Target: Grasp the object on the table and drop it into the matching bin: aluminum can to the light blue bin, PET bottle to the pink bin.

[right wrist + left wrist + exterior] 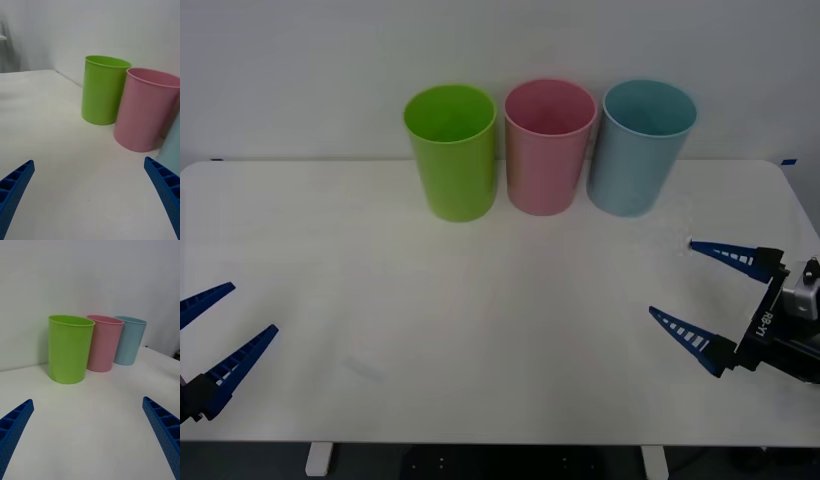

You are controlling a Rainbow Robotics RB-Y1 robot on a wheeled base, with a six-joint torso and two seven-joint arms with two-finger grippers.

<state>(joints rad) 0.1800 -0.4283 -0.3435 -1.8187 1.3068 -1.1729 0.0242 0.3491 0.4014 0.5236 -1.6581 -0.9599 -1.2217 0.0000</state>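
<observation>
Against the far wall the light blue bin (640, 150) stands at the right of a row, with the pink bin (547, 150) beside it in the middle. Both are upright on the white table (480, 330). My right gripper (671, 278) hovers open over the table's right side, in front of the light blue bin and holding nothing. My left gripper (253, 308) is open and holds nothing at the near left edge. The object, whether aluminum can or PET bottle, is out of view. The right wrist view has the pink bin (146, 108) ahead of the open right gripper (89, 161).
A lime green bin (450, 155) stands at the left of the row, close to the pink one. The left wrist view looks past the open left gripper (87, 400) at the green bin (69, 348), pink bin (103, 343) and light blue bin (129, 339). A white wall runs close behind them.
</observation>
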